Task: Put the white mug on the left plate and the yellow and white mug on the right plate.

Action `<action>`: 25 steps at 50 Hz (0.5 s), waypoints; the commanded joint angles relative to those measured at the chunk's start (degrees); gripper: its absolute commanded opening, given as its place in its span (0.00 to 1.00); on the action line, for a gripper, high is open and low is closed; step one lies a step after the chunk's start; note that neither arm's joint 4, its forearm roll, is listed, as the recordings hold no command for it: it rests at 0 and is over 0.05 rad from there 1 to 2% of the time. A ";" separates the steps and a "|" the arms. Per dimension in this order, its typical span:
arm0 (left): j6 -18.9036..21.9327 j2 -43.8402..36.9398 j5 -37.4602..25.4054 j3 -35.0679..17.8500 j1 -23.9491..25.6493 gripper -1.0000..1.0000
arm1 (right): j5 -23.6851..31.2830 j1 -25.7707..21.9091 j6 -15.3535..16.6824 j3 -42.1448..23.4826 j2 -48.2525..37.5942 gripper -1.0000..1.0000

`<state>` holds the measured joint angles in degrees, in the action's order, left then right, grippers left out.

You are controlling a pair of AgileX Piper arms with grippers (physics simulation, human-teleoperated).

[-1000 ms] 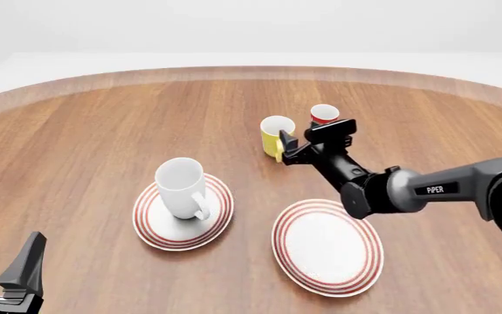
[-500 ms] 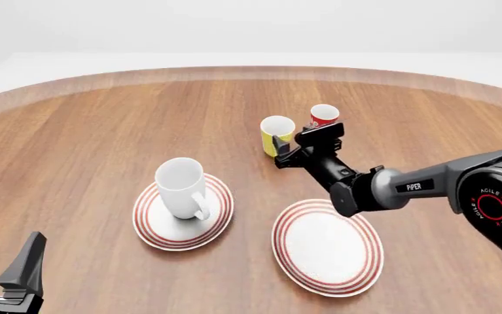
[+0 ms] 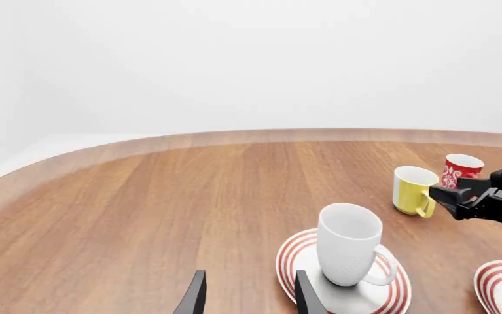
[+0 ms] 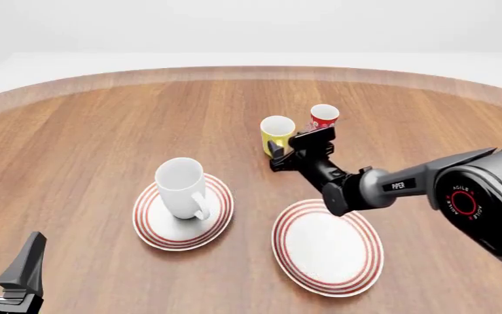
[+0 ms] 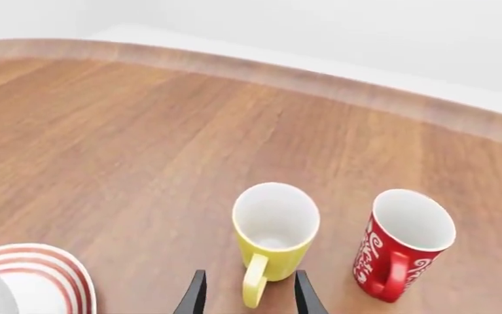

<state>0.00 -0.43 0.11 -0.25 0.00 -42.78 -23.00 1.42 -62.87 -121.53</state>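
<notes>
Yellow mug status: the yellow and white mug (image 4: 277, 133) stands upright on the table (image 4: 102, 131), off any plate, just beside the red cup (image 4: 324, 116).
Change: over the last second the right gripper (image 4: 296, 148) has slid in from the red cup's side toward the yellow and white mug; the mug itself has not moved.
Right gripper state: fingers parted narrowly, handle (image 5: 252, 289) lined up between them in the right wrist view; nothing clamped yet.
Meaning: approach looks near its end; closing on the handle seems the next step, then a carry to the right plate (image 4: 328, 246).
White mug: the white mug (image 4: 182, 188) sits on the left plate (image 4: 183, 212); that half looks done.
Left gripper: left gripper (image 3: 249, 301) empty, fingers apart, parked nearer the camera than the left plate.
Count: mugs two, red cup one, plates two, grippers two.
</notes>
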 commanded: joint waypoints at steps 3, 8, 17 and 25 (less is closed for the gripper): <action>0.00 0.00 0.00 0.00 0.00 1.00 | 0.54 -0.11 -0.25 -1.46 -2.22 1.00; 0.00 0.00 0.00 0.00 0.00 1.00 | 0.80 -0.21 -0.34 -1.85 -2.86 1.00; 0.00 0.00 0.00 0.00 0.00 1.00 | 1.16 -0.43 -0.42 -2.66 -4.32 1.00; 0.00 0.00 0.00 0.00 0.00 1.00 | 1.58 -0.45 -0.63 -3.63 -5.57 1.00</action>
<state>0.00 -0.43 0.11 -0.25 0.00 -41.68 -23.32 0.97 -65.42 -125.55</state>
